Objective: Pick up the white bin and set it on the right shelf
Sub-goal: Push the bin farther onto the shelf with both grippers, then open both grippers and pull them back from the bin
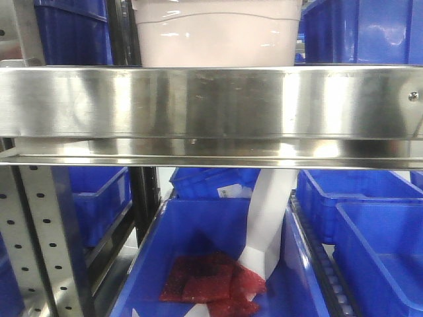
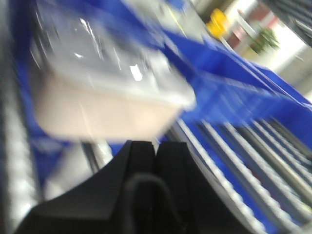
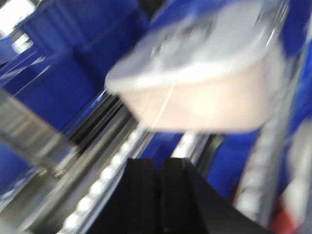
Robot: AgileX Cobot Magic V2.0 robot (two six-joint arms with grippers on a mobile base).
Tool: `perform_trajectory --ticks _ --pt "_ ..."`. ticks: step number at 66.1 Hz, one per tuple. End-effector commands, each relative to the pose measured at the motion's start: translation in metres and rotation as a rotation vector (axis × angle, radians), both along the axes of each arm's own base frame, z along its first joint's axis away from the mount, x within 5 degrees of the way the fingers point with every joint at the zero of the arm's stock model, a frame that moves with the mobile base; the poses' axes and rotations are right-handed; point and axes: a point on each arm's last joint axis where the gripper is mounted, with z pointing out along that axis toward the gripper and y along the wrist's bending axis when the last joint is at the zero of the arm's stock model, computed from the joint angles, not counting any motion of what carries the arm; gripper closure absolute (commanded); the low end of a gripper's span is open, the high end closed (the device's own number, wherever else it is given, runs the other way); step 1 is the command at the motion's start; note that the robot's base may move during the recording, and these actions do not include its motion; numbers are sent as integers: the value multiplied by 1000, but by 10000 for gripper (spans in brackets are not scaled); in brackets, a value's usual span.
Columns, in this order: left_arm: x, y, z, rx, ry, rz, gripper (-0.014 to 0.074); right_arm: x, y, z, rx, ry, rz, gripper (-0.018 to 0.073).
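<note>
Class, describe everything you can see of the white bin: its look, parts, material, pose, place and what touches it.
The white bin is a translucent, pinkish-white plastic tub with a curved moulded line on its side and a glossy lid, seen in the blurred wrist views. It stands upright behind the right shelf's shiny steel front rail, which hides its base, with blue bins on both sides. Neither hand touches it: the left hand and right hand are shut and apart from it.
</note>
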Motion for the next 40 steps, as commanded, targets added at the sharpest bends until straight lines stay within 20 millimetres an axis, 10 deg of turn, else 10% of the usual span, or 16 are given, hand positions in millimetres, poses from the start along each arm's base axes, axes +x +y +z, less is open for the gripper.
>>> perform_trajectory --ticks 1,40 --pt "-31 8 30 -1 -161 126 714 -22 -5 32 -43 -159 -86 504" --pt "-157 44 -125 17 -190 582 713 -144 -46 -99 -316 -354 -654 504"
